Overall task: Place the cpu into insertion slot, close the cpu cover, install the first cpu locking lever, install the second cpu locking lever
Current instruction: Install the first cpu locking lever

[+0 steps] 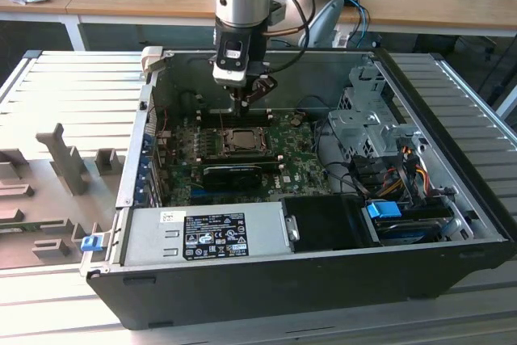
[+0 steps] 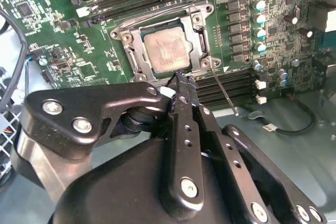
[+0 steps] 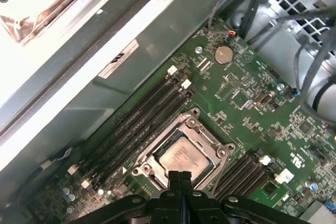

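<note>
Exterior view: the black hand [image 1: 242, 104] hangs low inside an open black computer case [image 1: 266, 280], over its green motherboard [image 1: 291, 147].

Second wrist view: the silver-grey square cpu [image 2: 167, 51] lies in the dark insertion slot [image 2: 142, 45], with the dark silver cpu cover [image 2: 201, 38] flat around it — a thin metal lever [image 2: 223, 92] juts free alongside. The hand's fingers are pressed together, empty, at the socket's edge.

First wrist view adds a round silver battery [image 3: 224, 54].

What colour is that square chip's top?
The cpu is silver-grey with a pale smudge, clearest in the second wrist view.
</note>
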Tool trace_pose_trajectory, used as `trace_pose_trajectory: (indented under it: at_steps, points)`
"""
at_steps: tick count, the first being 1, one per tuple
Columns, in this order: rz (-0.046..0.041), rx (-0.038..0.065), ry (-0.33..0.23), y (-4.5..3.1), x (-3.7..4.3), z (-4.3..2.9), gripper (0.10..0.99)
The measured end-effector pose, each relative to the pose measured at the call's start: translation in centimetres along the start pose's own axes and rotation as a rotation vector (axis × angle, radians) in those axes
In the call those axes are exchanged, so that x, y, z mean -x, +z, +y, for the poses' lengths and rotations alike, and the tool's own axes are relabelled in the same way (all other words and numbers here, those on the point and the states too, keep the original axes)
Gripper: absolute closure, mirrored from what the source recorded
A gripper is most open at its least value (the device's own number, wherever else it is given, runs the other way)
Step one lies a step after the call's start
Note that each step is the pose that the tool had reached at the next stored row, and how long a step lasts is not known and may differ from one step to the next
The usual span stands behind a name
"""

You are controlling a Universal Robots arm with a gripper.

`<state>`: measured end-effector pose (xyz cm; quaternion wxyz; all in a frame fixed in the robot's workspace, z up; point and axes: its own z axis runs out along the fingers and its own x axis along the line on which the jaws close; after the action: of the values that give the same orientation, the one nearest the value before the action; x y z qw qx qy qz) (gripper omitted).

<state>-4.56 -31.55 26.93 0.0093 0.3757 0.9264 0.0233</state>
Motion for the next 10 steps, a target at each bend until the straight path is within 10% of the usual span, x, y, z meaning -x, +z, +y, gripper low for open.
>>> trace_pose_trajectory:
  at_steps: [10]
  points:
    - [0.0052, 0.000, -0.103, 0.00, 0.00, 0.00, 0.980]
